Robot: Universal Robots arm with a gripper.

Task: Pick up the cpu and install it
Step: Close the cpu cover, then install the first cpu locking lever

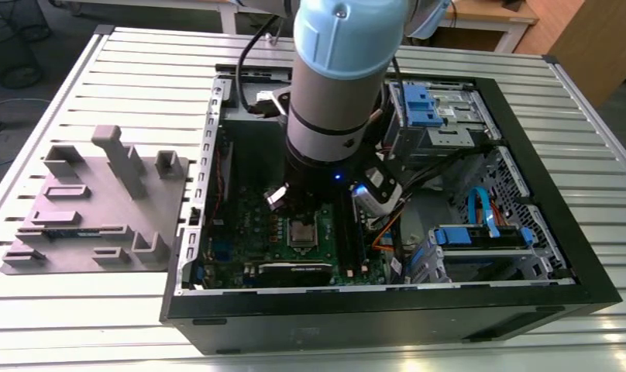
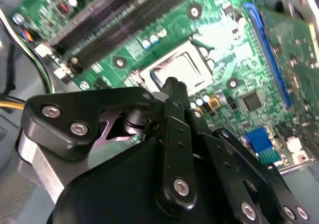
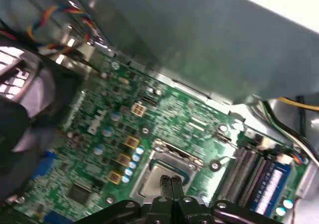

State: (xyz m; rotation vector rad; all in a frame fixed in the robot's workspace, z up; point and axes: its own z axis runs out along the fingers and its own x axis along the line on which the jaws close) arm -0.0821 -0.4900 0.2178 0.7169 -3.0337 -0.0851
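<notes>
My arm [image 1: 339,85] comes down almost straight from above in the exterior view, a thick grey tube with a light blue cap at the upper joint. Below the grey part sits the black wrist [image 1: 318,174], where a small blue light is on. My tool [image 3: 170,184] hangs under the wrist and points down. In both wrist views its two black fingers [image 3: 165,188] are pressed together side by side, with no gap between the tips and nothing held between them. The black linkage bars [image 2: 177,149] with silver screws spread out behind the fingers.
</notes>
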